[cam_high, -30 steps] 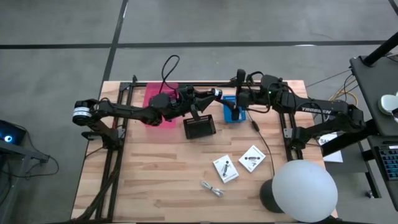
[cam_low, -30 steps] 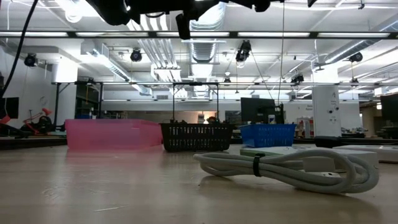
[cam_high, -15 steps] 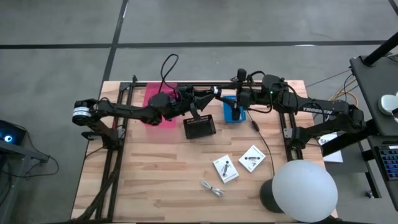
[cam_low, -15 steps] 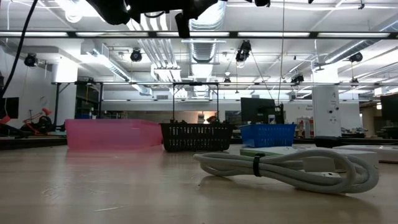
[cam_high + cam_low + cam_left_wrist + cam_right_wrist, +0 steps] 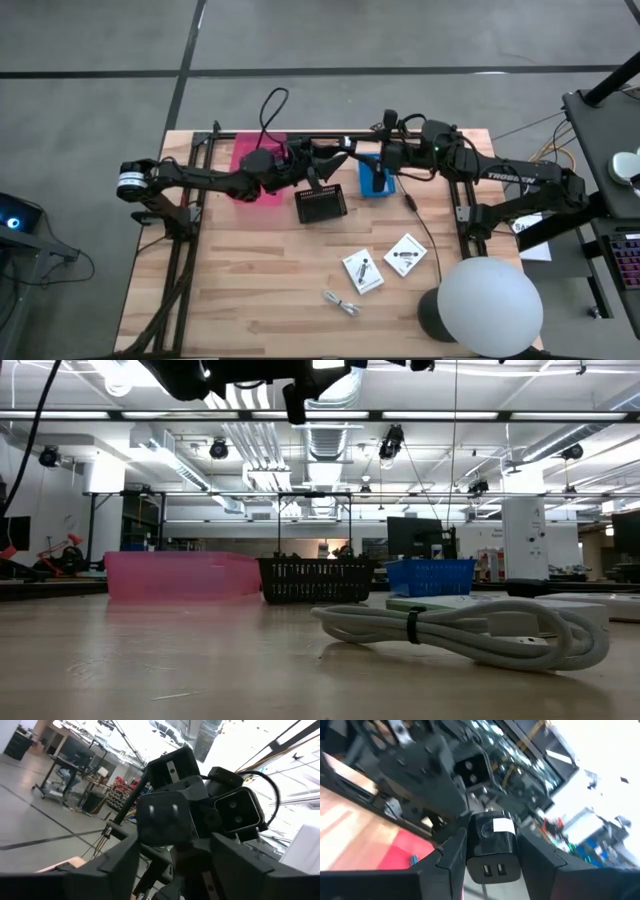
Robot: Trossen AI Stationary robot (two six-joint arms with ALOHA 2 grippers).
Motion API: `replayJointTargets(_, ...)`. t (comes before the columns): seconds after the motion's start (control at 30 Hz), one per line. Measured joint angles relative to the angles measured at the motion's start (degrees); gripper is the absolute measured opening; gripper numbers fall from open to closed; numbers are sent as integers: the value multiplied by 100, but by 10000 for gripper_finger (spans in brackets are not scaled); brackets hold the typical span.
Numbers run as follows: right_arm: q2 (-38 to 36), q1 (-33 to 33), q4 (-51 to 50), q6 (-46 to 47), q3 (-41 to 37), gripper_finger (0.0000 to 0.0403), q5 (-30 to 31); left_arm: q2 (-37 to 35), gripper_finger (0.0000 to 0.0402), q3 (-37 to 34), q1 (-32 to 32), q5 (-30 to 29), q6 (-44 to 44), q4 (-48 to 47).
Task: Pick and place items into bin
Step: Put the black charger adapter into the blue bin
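Three bins stand in a row along the far side of the table point(image 5: 230, 290): a pink bin point(image 5: 252, 155) on the left, a black basket point(image 5: 321, 205) in the middle and a blue bin point(image 5: 375, 180) on the right. Nearer, right of centre, lie two white packets point(image 5: 363, 271) point(image 5: 405, 254), just beside each other. One coiled white cable point(image 5: 341, 303) lies nearer still, and a white dome point(image 5: 490, 305) sits at the near right corner.

Both arms meet in the air over the far edge, above the gap between the basket and the blue bin. The right gripper point(image 5: 372, 158) is clamped on one black charger point(image 5: 492, 845), a finger pressed to each side. The charger's long axis runs left to right. Its two USB ports face back toward the right wrist and its two prongs point(image 5: 162, 810) point at the left gripper point(image 5: 335, 158). The left gripper's fingers point(image 5: 115, 865) are spread apart on either side of the charger; contact cannot be told.
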Motion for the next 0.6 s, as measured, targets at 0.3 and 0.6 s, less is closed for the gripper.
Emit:
replayJointTargets(0.3, -11, -325, -417, 864, 4, 129, 221, 0, 267, -10, 69, -108, -15, -40)
replayJointTargets(0.6, -11, -703, -873, 1113, -43, 128, 306, -110, 269, -33, 77, 3, -11, -149)
